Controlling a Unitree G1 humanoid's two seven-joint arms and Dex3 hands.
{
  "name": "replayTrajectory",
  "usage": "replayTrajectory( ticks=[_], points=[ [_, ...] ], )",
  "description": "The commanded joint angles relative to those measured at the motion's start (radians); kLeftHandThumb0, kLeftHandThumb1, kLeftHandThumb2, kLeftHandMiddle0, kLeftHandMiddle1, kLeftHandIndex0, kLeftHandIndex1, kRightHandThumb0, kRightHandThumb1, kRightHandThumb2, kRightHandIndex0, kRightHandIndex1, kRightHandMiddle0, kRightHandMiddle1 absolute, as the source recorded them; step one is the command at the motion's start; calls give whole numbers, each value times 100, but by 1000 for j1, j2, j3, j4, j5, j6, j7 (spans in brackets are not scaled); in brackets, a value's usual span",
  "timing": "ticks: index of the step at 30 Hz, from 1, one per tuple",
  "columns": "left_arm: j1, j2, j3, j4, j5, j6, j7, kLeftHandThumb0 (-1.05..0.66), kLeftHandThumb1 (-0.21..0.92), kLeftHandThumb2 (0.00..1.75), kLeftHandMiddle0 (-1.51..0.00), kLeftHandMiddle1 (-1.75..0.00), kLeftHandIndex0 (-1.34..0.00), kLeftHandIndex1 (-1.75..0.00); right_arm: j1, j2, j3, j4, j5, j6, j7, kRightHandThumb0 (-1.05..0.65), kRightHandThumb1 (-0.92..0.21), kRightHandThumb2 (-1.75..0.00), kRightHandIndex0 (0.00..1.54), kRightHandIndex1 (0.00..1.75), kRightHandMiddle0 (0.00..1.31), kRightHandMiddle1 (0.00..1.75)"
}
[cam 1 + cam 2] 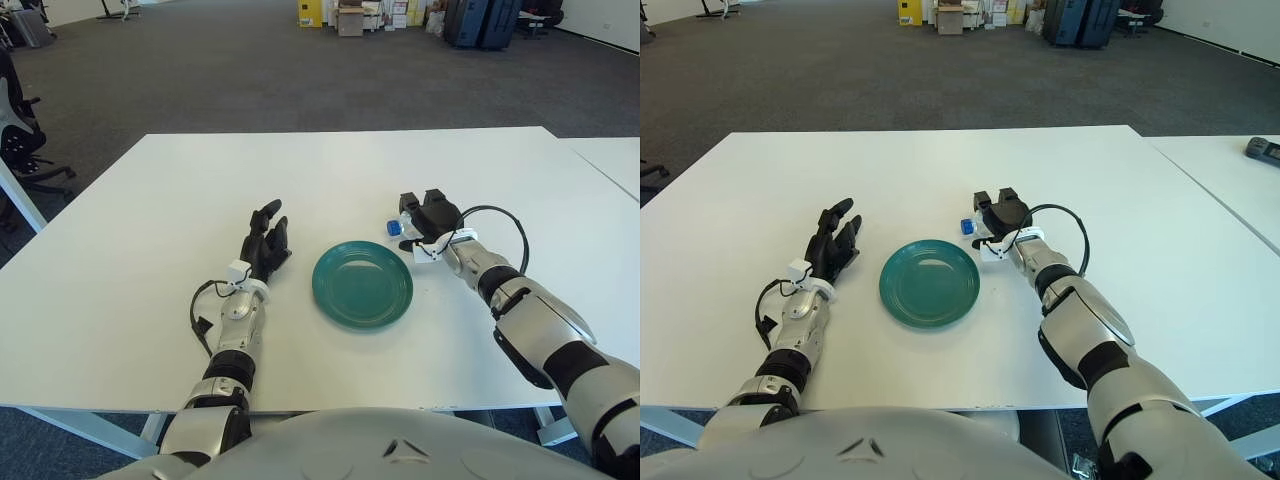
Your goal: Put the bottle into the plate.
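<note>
Left hand point(265, 238): black three-finger unit, chunky segmented digits, matte finish.
Right hand point(430, 215): same black build, white bracket at the wrist.
Wrists: small white blocks at the base of each hand, black cable looping out beside each, larger loop on the right.
Forearms: silver-grey shells, rounded, glossy.
Joints: black bands between silver sections, at wrist and elbow.
Right upper arm: broad silver casing with black inset panels.
Torso: curved pale grey shell along the bottom edge, small dark angular marking at centre.
</note>
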Motion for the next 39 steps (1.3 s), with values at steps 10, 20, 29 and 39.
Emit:
replayTrajectory(
  ticks=[10, 20, 29, 39],
  points=[
    [28, 25, 8, 14, -11, 14, -19, -68, 92, 79, -46, -5, 0, -89, 52, 2, 42, 42, -22, 6, 38, -45, -38, -122, 110, 175, 55, 175],
    [33, 30, 4, 7, -9, 5, -23, -72, 92, 81, -48, -6, 0, -91, 55, 8, 25, 42, -8, 6, 44, -44, -41, -119, 116, 175, 53, 175],
    [31, 34, 6, 13, -7, 1, -22, -73, 92, 83, -50, -7, 0, -92, 52, 0, 4, 39, 9, -18, 50, -43, -42, -118, 116, 175, 52, 175],
    [35, 37, -3, 17, 4, 3, -23, -75, 92, 84, -50, -7, 0, -92, -17, -21, -80, 0, 77, -118, 20, -43, -42, -119, 114, 175, 52, 175]
  ],
)
